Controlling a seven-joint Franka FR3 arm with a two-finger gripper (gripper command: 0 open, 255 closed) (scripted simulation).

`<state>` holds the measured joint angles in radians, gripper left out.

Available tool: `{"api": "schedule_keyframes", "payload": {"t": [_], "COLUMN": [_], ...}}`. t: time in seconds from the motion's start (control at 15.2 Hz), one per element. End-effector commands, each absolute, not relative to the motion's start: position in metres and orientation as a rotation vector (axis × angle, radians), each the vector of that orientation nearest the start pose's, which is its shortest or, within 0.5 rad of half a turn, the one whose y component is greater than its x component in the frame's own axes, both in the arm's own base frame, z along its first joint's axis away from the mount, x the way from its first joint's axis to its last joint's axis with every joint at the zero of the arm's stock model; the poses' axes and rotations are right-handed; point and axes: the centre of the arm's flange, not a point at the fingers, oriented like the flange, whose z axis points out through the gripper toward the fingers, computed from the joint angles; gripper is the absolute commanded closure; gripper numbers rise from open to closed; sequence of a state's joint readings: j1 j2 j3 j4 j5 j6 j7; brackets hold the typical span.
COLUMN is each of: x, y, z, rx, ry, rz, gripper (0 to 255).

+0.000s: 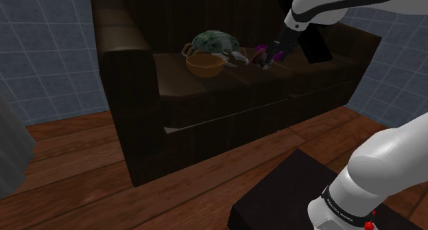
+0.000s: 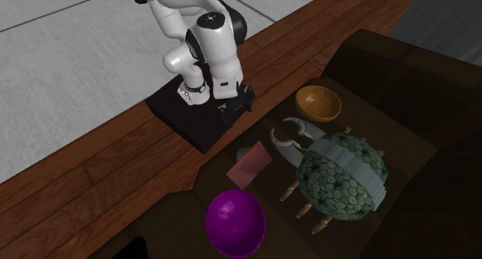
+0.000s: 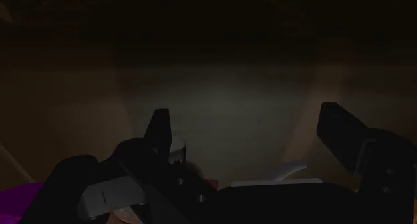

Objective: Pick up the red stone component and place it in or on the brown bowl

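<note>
A pinkish-red flat slab [image 2: 249, 163] lies on the dark sofa seat [image 2: 255, 130], between a purple bowl [image 2: 235, 223] and a crab figure with a green shell [image 2: 341, 175]. The brown bowl [image 2: 318, 103] stands on the seat beyond the crab's pale claws; in the shoulder view the bowl [image 1: 204, 66] sits just in front of the crab [image 1: 214, 44]. My black gripper [image 2: 234, 110] hangs over the seat's front edge, a short way from the slab and apart from it. In the wrist view the gripper [image 3: 250, 136] is open, with nothing between its fingers [image 3: 159, 130].
The sofa's backrest [image 1: 206, 9] and armrest [image 1: 127, 77] rise around the seat. The purple bowl [image 1: 260, 53] lies close beside the gripper [image 1: 278, 55]. A pale crab claw [image 3: 289, 169] lies under the hand. Wooden floor [image 1: 82, 174] stretches before the sofa, and my dark stand [image 1: 288, 194] rests on it.
</note>
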<state>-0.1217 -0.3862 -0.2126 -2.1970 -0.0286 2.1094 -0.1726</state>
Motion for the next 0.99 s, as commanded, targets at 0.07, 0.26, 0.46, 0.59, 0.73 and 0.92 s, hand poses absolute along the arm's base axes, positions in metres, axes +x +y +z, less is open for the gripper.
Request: {"api": "schedule_keyframes", "payload": {"t": [0.07,0.26,0.46,0.59,0.73,0.92], "x": [0.459,0.477,0.491,0.495,0.499,0.506], "y": [-0.198,-0.23,-0.255,-0.255,-0.255,-0.256], "z": [0.558,0.547,0.539,0.529,0.52,0.502], "rx": [-3.08,-3.038,-3.004,-3.004,-3.004,-3.004], "ry": [0.306,0.379,0.434,0.434,0.434,0.434], "rz": [-0.522,-0.574,-0.612,-0.612,-0.612,-0.612], "gripper": [0,0,0,0,0,0]}}
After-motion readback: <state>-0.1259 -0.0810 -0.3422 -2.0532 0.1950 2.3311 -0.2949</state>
